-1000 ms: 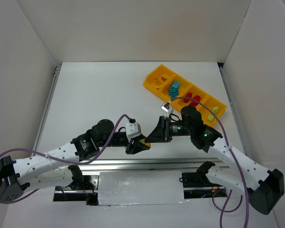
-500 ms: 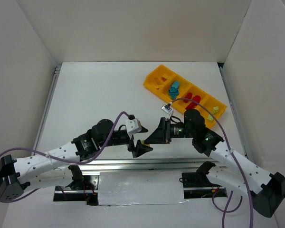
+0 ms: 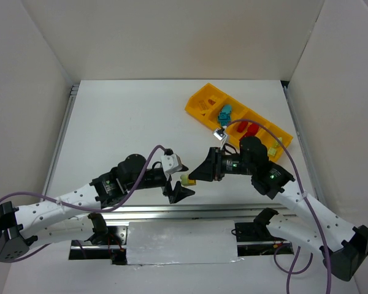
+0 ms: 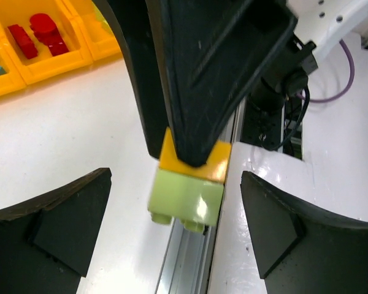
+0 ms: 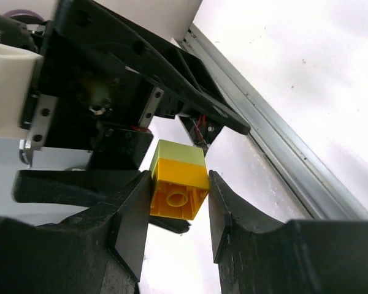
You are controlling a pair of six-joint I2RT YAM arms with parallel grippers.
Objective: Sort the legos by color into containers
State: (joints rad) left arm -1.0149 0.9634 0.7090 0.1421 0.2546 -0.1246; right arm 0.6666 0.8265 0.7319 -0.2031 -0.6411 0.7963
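The left arm (image 3: 55, 211) and right arm (image 3: 310, 211) are built from white links, black joints and black fingers (image 4: 61, 220); purple cables (image 3: 24, 195) are fitted.

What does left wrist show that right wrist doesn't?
Only left wrist: orange tray holding red legos; left gripper open, its fingers either side of the clump, not touching. Only right wrist: the yellow brick's hollow underside. Both: the yellow-on-green clump pinched in the right gripper.

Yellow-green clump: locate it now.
Top view, front centre: the clump is pinched by its yellow half in the right tool, green half inside the open left tool.
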